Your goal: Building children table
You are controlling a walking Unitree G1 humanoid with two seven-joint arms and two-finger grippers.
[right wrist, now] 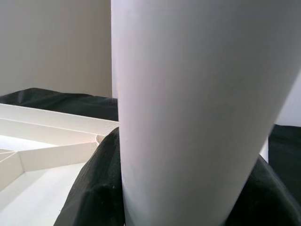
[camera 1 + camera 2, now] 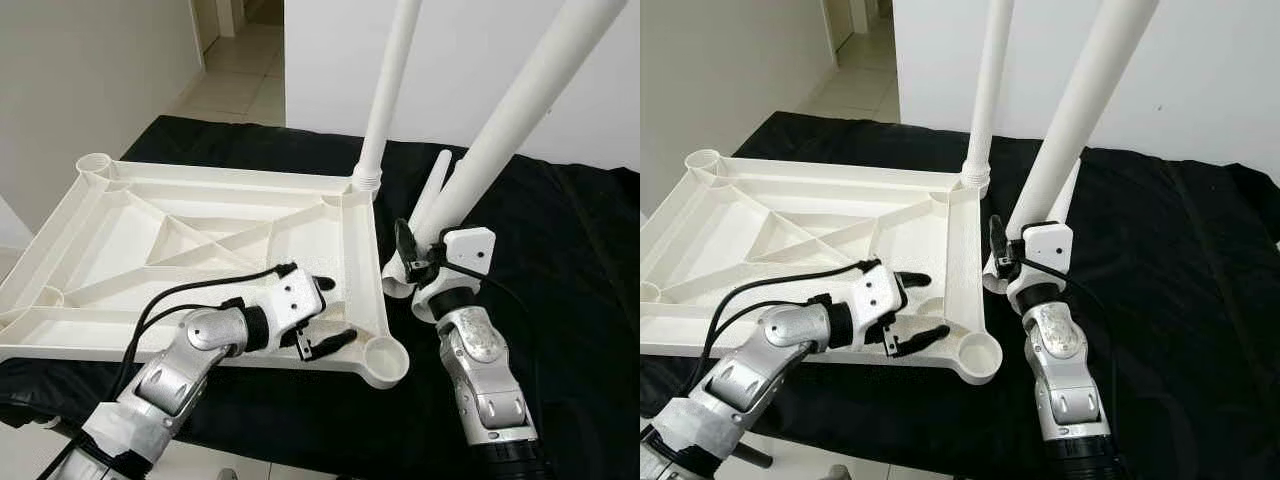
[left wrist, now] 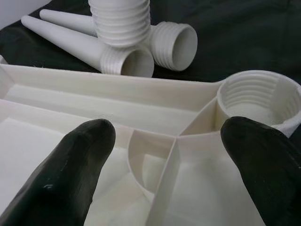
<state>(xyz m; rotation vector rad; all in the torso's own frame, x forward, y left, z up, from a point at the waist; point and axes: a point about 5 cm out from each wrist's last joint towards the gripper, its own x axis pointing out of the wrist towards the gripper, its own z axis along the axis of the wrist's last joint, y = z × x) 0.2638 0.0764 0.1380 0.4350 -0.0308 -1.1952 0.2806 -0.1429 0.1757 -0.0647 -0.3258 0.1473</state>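
Checking markings: you have no legible writing on any part.
Right gripper (image 2: 418,262): clamped round raised leg (image 2: 520,105).
Left gripper (image 2: 326,315): spread wide over tabletop (image 2: 120,240), near empty socket (image 2: 385,358).

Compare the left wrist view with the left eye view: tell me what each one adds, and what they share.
Left wrist view: the thread ridges inside the near corner socket, and the open threaded ends of two loose legs lying on the black cloth.

Left eye view: the whole upturned tabletop, one leg standing in the far corner socket, and the right gripper shut on another leg.

Shared: the open left gripper over the tabletop near that empty socket.
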